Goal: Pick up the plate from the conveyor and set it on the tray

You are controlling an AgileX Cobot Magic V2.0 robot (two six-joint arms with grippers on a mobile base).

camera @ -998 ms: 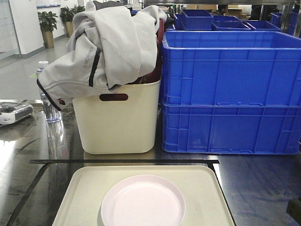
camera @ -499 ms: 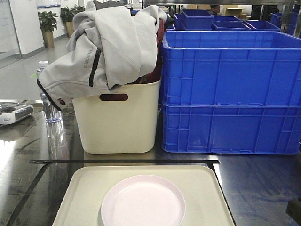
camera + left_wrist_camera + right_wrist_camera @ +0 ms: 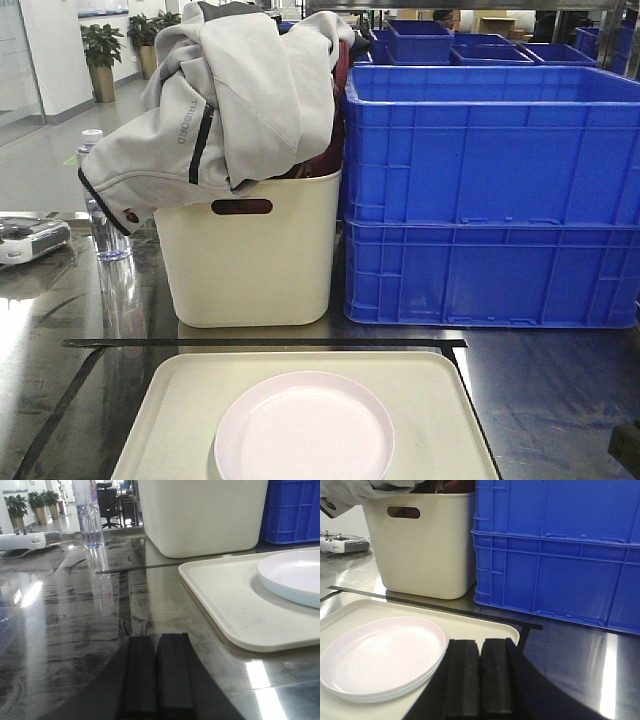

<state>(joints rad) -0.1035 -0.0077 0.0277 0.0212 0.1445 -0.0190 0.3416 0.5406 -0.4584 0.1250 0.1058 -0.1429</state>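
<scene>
Already the pale plate (image 3: pixel 303 428) lies flat on the tray (image 3: pixel 180 400), lower centre; both grippers, left gripper (image 3: pixel 157 672) and right gripper (image 3: pixel 480 680), sit pressed closed, empty, clear of it.

A pale pink round plastic plate (image 3: pixel 304 426) with faint concentric rings sits centre-bottom on the cream rectangular plastic tray (image 3: pixel 170 410). Upper left, a light grey jacket (image 3: pixel 230 95) with black trim; right, bright blue plastic crates (image 3: pixel 490 190).
</scene>
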